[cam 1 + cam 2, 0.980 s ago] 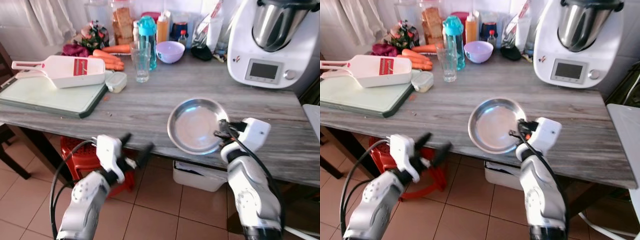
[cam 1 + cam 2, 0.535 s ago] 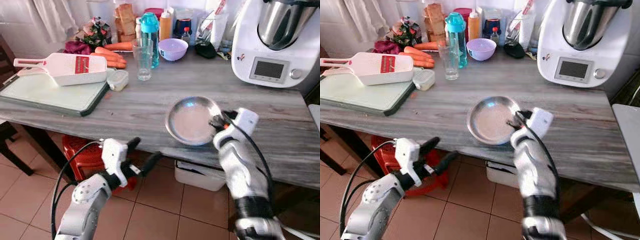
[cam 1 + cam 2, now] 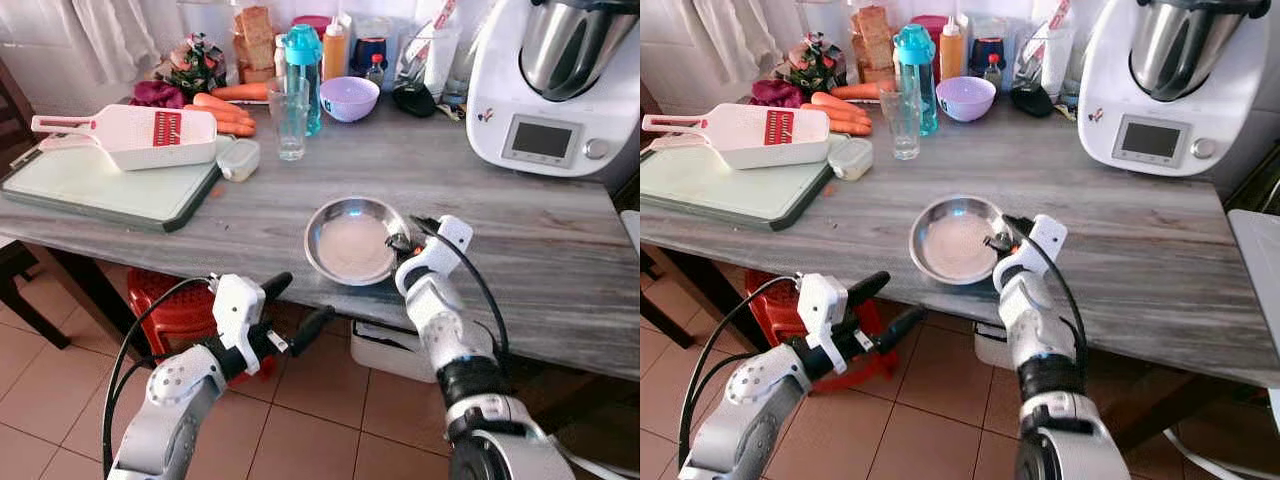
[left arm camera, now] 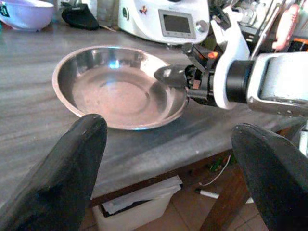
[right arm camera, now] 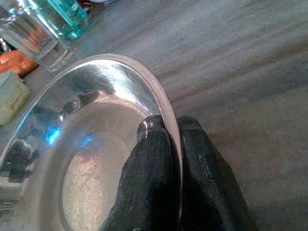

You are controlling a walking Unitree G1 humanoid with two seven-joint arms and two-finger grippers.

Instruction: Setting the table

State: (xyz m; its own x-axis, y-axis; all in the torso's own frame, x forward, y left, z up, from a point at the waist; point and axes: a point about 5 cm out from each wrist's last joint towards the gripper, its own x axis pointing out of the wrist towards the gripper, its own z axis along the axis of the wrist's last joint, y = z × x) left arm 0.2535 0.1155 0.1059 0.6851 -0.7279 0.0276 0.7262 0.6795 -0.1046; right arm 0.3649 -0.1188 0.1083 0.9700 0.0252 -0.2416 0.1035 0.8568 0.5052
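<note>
A shallow steel bowl (image 3: 352,240) is held just over the grey wooden table (image 3: 300,200) near its front edge. My right gripper (image 3: 404,242) is shut on the bowl's right rim, one finger inside and one outside, as the right wrist view shows at the pinched rim (image 5: 166,115). My left gripper (image 3: 296,305) hangs open in front of the table's front edge, left of the bowl, with nothing between its fingers (image 4: 62,173). In the left wrist view the steel bowl (image 4: 115,86) and the right gripper (image 4: 175,74) lie ahead.
A green cutting board (image 3: 100,185) with a white slicer (image 3: 130,135) lies at the left. A glass (image 3: 290,118), teal bottle (image 3: 303,60), purple bowl (image 3: 348,98) and carrots (image 3: 225,108) stand behind. A white kitchen machine (image 3: 555,80) is back right. A red stool (image 3: 170,310) stands under the table.
My right gripper has lowered the steel bowl and carried it leftward along the table's front edge. The left gripper stays open in front of the table; the camera has shifted a little.
</note>
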